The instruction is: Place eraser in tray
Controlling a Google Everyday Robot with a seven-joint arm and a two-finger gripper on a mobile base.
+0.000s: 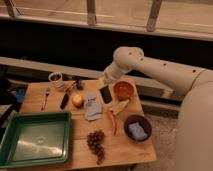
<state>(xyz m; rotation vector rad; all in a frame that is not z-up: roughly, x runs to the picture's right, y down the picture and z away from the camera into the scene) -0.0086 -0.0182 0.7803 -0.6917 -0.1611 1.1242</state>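
Observation:
The eraser (105, 94) is a small black block that hangs just below my gripper (104, 85), above the wooden table between the blue-grey cloth (92, 107) and the orange bowl (123, 90). My gripper is shut on the eraser's top end. The white arm reaches in from the right. The green tray (35, 116) lies at the table's front left, well to the left of and nearer than the gripper. Nothing lies in the tray.
On the table are a white cup (55, 77), a fork (46, 97), a black-handled utensil (65, 100), an orange fruit (77, 101), a banana (120, 106), a red pepper (112, 121), grapes (96, 142) and a dark bowl (137, 127) holding something blue.

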